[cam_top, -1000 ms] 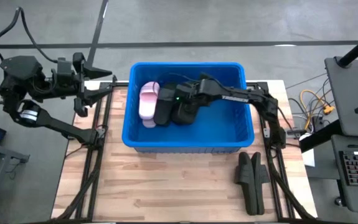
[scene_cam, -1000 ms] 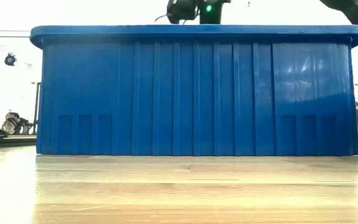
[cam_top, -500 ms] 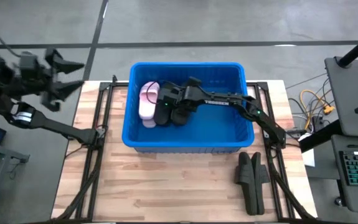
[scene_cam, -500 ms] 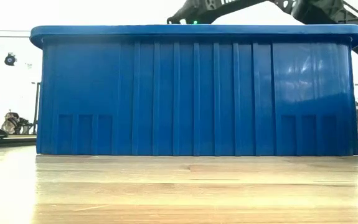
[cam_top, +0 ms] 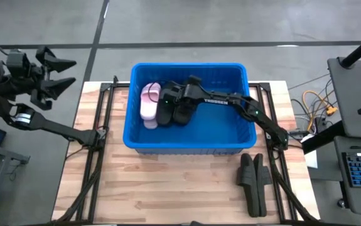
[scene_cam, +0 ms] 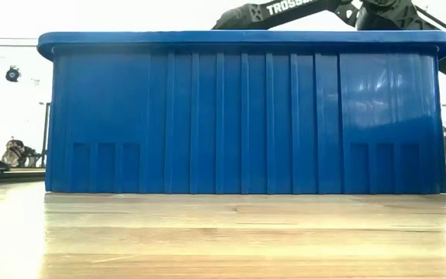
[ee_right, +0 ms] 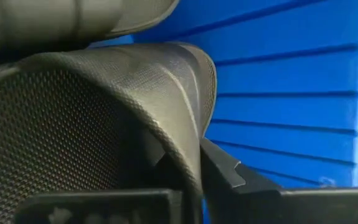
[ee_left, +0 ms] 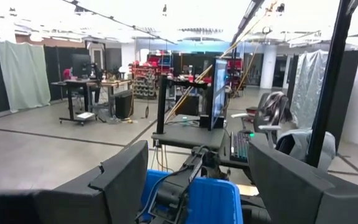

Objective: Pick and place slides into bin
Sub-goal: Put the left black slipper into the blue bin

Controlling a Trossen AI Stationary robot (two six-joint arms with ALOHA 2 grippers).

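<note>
The blue bin [cam_top: 243, 135] stands mid-table and fills the low view [scene_cam: 246, 116]. Inside it at the left lie pale pink slides [cam_top: 149, 103], with black slides [cam_top: 183, 115] beside them. My right gripper [cam_top: 171, 100] reaches into the bin from the right, shut on a black slide [cam_top: 166, 113], which fills the right wrist view [ee_right: 73, 124]. My left gripper [cam_top: 58, 72] is open and empty, raised beyond the table's left edge; it looks toward the bin [ee_left: 216, 196]. My right gripper holds the black slide by a curved, textured edge [ee_right: 191, 143], which runs between the fingers; one finger [ee_right: 225, 168] shows against its outer side. The fingers come from the table's right, slanting down into the bin. Whether the slide rests on the bin's floor I cannot tell.
A pair of black slides [cam_top: 253, 182] lies on the wooden table at the near right, outside the bin. Bare table [cam_top: 167, 194] lies in front of the bin. A laptop stand and cables are off the table's right edge.
My right gripper has gone down into the bin and a little toward its left end, carrying the black slide down beside the others. My left arm has swung away from the bin, past the table's left edge, with its fingers still apart.
</note>
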